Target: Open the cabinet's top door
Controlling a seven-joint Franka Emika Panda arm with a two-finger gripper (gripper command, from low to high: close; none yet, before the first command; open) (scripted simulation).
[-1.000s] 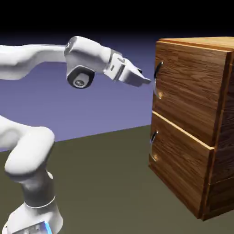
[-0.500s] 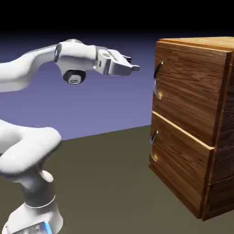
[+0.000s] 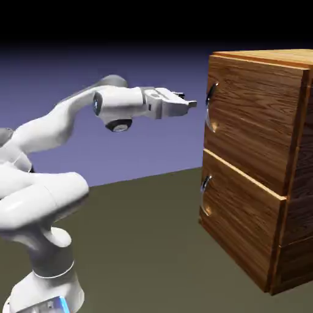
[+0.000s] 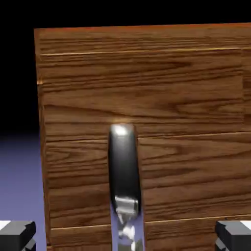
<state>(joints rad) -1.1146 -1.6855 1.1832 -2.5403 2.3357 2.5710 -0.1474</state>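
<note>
Our hand (image 3: 188,99) is wide open and empty just before the curved metal handle (image 3: 211,107) on the cabinet's top door (image 3: 257,119), and we could bump that handle if we reach crooked.

hand view: top door's handle (image 4: 124,166), lower end cut off | exterior view: cabinet (image 3: 257,122), right side cut off

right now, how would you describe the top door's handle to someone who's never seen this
Find the big brown wooden cabinet. On its upper front panel, near the edge closest to the gripper, sits a curved, shiny metal handle. The similar lower handle is on the panel beneath.
</note>
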